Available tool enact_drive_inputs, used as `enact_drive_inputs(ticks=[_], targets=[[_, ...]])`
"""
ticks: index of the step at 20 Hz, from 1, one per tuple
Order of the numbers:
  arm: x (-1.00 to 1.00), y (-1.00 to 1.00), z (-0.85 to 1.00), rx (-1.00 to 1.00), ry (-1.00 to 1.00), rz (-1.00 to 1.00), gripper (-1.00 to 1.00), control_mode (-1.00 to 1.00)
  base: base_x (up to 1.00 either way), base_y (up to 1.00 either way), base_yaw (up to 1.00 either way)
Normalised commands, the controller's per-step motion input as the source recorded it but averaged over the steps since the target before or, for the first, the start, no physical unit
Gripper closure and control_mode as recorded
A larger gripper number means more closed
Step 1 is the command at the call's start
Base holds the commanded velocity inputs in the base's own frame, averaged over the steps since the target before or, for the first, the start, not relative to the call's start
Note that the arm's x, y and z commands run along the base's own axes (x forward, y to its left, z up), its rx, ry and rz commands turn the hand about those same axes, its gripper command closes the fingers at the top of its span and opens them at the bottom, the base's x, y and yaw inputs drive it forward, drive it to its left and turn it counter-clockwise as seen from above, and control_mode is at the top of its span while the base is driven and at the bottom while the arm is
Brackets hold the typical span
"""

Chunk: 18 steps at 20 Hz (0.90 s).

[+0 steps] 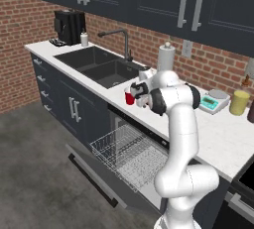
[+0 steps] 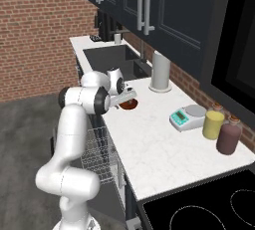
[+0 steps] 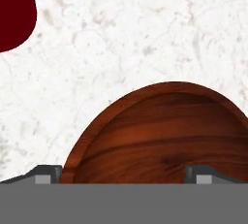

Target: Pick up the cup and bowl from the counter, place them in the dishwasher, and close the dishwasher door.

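Note:
The dark reddish-brown bowl [image 3: 160, 133] sits on the white counter [image 3: 135, 39], close under my gripper [image 3: 125, 174]. The gripper is open, with one fingertip just outside the bowl's left rim, the other over its inside, and nothing held. In the right base view the gripper [image 2: 127, 96] hovers just over the bowl [image 2: 129, 106]. The red cup [image 1: 129, 98] stands on the counter beside the hand [image 1: 139, 93], and shows as a dark red shape [image 3: 12, 9] at the hand view's upper left. The dishwasher door [image 1: 94, 173] lies open below, with the white wire rack [image 1: 129, 151] pulled out.
A sink [image 1: 99, 64] with a tap lies left of the hand, and a paper towel roll [image 1: 166, 57] stands behind it. The teal scale [image 1: 214, 100], a yellow jar [image 1: 239, 102] and a maroon jar [image 2: 229, 137] stand further right. The hob [image 2: 209, 209] ends the counter.

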Motion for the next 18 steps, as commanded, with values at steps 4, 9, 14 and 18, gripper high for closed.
enact_drive_inputs(ticks=[4, 9, 14, 18], targets=[[0.11, -0.05, -0.16, 0.0, 0.0, 0.01, -1.0, -1.0, 0.0, 0.0, 0.0], [-0.06, 0.0, -0.29, 0.0, 0.0, 0.0, 1.0, -1.0, 0.0, 0.0, 0.0], [-0.31, 0.0, -0.27, 0.0, 0.0, 0.0, 1.0, -1.0, 0.0, 0.0, 0.0], [-0.64, 0.0, -0.02, 0.0, -0.04, 0.0, 1.0, -1.0, 0.0, 0.0, 0.0]])
